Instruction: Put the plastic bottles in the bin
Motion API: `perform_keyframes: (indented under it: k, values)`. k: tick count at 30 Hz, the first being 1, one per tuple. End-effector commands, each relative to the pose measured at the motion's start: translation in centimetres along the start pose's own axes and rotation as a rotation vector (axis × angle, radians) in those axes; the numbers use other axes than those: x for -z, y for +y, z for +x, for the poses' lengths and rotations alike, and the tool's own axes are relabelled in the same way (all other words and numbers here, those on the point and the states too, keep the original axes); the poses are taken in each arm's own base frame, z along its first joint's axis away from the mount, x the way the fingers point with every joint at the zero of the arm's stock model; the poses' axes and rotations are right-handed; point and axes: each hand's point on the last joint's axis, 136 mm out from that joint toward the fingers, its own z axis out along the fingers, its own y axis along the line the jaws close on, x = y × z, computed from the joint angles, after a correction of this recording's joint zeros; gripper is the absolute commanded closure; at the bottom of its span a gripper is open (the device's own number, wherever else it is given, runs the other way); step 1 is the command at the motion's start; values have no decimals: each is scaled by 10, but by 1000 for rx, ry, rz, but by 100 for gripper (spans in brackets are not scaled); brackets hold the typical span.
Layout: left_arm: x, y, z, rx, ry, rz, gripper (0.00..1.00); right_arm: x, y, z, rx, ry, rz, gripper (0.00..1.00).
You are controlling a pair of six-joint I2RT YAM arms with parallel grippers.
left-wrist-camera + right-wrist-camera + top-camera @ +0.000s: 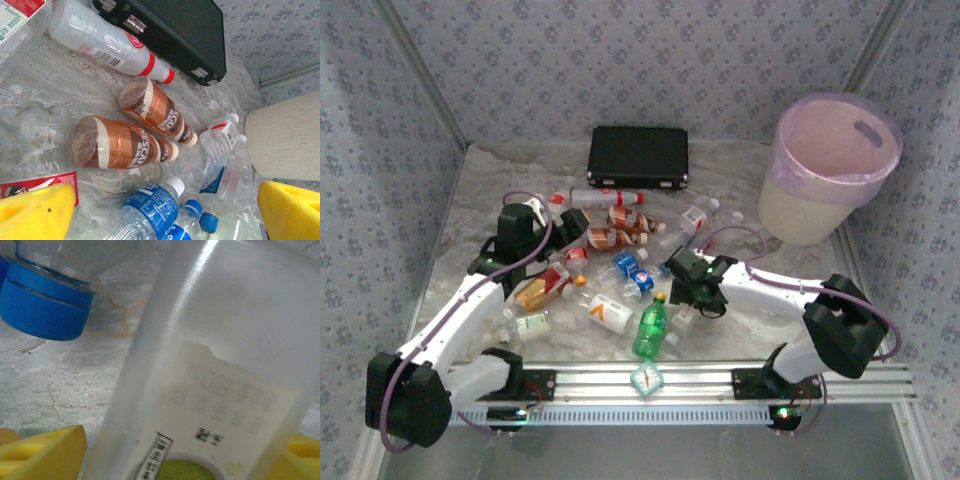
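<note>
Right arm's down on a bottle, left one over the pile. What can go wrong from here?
1. The right tool straddles a smooth translucent white bottle; whether it grips is unclear, so it may slip on lifting.
2. The left tool is open over crowded Nescafe bottles and a blue-labelled bottle; closing may catch two.
3. The bin stands at the far right corner: a long carry.

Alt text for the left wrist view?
Two brown Nescafe bottles lie side by side on a marbled table, a white red-capped bottle and black case beyond them, blue-labelled clear bottles nearer; yellow jaws stand open at the bottom corners.
</note>
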Motion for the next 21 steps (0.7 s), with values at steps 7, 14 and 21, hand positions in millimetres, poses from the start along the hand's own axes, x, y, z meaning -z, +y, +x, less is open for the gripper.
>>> perform_keyframes:
  k: [7, 14, 21]
  values:
    - [-8, -13, -6, 12, 1, 38, 5, 24, -22, -6, 26, -39, 59, 45]
    - [-15, -23, -13, 7, -3, 58, 4, 115, -27, -46, 153, -213, -2, 49]
    - [-23, -27, -9, 17, 32, 73, 4, 223, -25, -136, 177, -487, -135, 52]
